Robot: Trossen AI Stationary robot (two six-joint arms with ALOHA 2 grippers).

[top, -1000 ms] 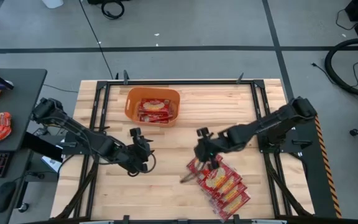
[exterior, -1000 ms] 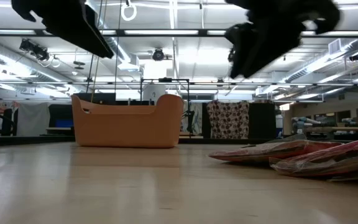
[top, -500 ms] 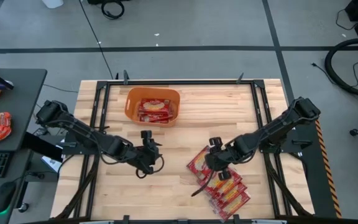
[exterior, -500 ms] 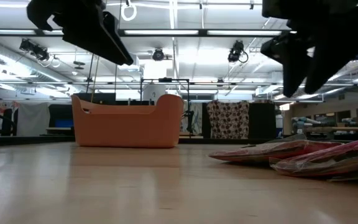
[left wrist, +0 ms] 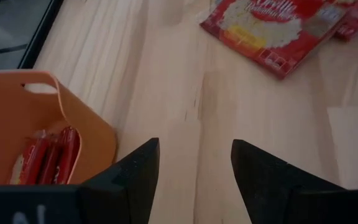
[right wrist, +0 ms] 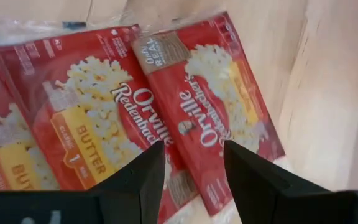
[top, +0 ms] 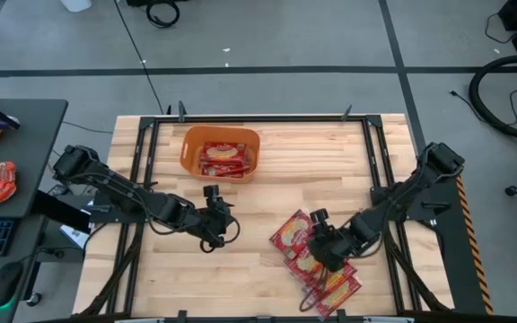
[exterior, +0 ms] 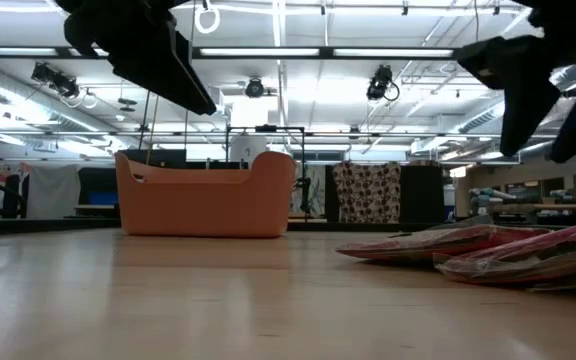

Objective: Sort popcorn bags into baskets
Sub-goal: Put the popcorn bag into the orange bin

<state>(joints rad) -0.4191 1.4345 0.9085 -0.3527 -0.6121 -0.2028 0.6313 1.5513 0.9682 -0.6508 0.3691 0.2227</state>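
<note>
Table (top: 267,193): wood top fills frame centre in high view. 
Basket (top: 220,152): upper centre-left, a few bags inside. 
Popcorn bags (top: 317,265): loose pile, lower centre-right, flat on table. 
Right gripper (top: 317,247): a second ago near frame centre, now shifted lower right, over pile; fingers spread, empty. Likely lining up next pick. 
Left gripper (top: 225,224): drifted slightly right since then, now hovering over bare wood at centre-left; fingers spread, empty. Appears to be waiting.

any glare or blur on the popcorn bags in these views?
Right wrist view: popcorn bags sharp, lettering legible, mild sheen, right gripper fingers dark in the foreground. Left wrist view: one bag soft-focus. Low view: arms silhouetted against bright ceiling lights, basket evenly lit.
</note>
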